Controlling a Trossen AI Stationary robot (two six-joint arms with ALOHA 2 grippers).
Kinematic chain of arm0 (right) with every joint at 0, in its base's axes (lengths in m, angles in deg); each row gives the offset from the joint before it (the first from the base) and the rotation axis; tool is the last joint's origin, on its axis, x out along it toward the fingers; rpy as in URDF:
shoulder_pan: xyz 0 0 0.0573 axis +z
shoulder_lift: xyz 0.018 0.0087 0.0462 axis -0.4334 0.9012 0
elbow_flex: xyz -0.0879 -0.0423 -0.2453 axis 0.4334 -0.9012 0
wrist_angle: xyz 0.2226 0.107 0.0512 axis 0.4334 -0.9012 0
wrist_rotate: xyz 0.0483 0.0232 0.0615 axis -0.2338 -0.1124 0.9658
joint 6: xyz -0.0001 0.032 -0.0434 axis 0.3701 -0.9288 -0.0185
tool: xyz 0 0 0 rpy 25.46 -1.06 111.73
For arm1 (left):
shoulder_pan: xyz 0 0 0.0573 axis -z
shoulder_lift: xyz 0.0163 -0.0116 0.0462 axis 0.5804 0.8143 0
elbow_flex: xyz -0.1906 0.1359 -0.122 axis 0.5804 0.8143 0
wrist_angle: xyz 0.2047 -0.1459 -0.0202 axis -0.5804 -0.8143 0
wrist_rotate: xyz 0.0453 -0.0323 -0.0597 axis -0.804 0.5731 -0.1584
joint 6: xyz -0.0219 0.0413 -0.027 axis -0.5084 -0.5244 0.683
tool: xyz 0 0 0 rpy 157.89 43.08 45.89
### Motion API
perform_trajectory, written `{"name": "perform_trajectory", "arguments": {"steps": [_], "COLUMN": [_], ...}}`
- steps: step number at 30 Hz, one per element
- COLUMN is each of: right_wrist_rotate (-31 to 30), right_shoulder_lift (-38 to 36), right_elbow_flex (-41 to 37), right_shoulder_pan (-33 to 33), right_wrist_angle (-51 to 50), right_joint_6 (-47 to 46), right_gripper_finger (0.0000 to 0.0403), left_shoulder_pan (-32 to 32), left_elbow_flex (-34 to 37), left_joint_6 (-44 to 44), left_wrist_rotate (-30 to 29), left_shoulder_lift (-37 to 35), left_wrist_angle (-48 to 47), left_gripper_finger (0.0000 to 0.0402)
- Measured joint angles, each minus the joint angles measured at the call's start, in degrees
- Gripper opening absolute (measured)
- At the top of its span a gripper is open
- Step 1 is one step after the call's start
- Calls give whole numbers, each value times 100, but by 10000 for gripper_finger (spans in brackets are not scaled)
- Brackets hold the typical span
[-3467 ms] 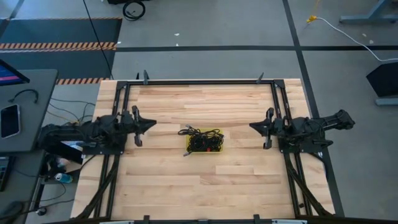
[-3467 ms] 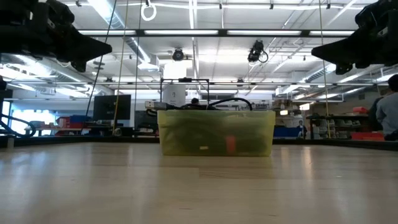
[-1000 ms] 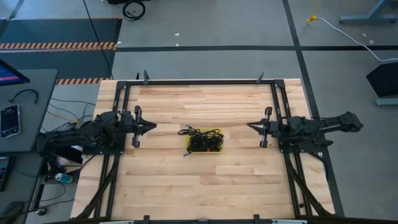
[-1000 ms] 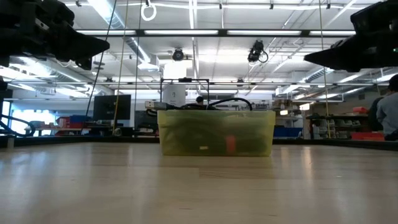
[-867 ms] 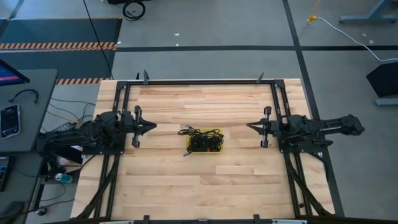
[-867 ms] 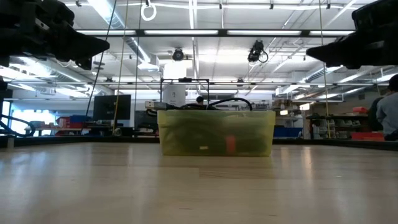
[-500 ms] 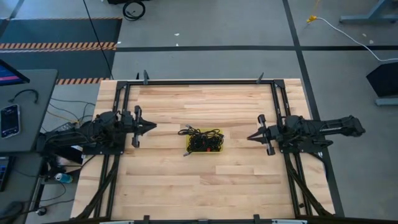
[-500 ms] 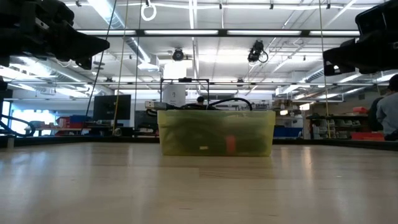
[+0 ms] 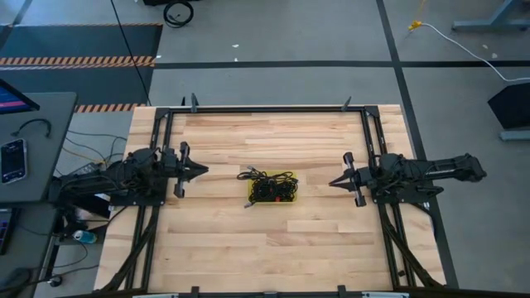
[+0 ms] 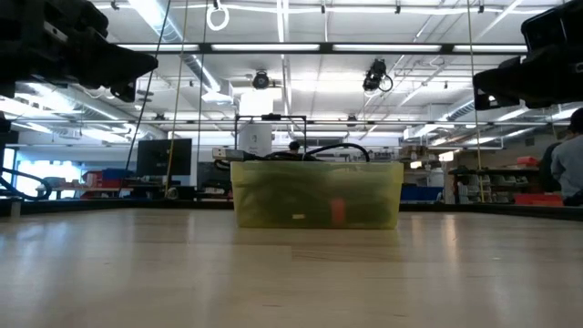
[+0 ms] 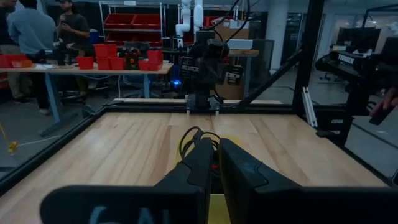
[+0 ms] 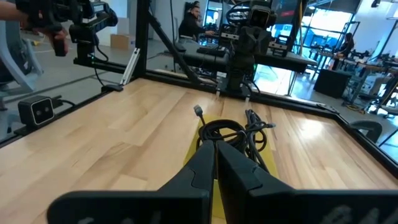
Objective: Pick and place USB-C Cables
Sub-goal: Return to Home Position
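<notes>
Left gripper (image 9: 197,169) and right gripper (image 9: 334,182) hang closed, empty (well apart), all cables (image 9: 272,185) heaped in the bin (image 10: 273,196), so nothing seems left

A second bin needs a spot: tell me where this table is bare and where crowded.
Bare: the table on both sides of the arms' line, from the yellow bin out to the black frame rails. Crowded: mid-table, where left arm and right arm flank the bin of USB-C cables.
</notes>
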Motion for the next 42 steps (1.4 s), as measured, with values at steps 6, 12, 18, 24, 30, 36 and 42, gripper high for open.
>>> {"name": "perform_trajectory", "arguments": {"steps": [6, 12, 18, 24, 30, 36, 42], "right_wrist_rotate": [-17, -17, -19, -19, -21, -21, -21], "right_shoulder_lift": [0, 0, 0, 0, 0, 0, 0], "right_elbow_flex": [0, 0, 0, 0, 0, -2, -2], "right_shoulder_pan": [0, 0, 0, 0, 0, 0, 0], "right_wrist_angle": [2, 33, 35, 37, 39, 40, 40], "right_joint_6": [0, 0, 0, 0, 0, 0, -2], "right_gripper_finger": [24, 24, 24, 24, 24, 24, 24], "left_shoulder_pan": [0, 0, 0, 0, 0, 0, 0], "left_elbow_flex": [0, 0, 0, 0, 0, 0, 0], "left_joint_6": [-216, -268, -12, -25, -23, -25, -26], "left_wrist_rotate": [-48, -50, -60, -63, -63, -63, -63], "left_shoulder_lift": [1, 0, 0, 0, 0, 2, 0], "left_wrist_angle": [-2, -2, 0, 0, 0, 0, 0], "left_gripper_finger": [36, 36, 36, 36, 36, 36, 36]}}
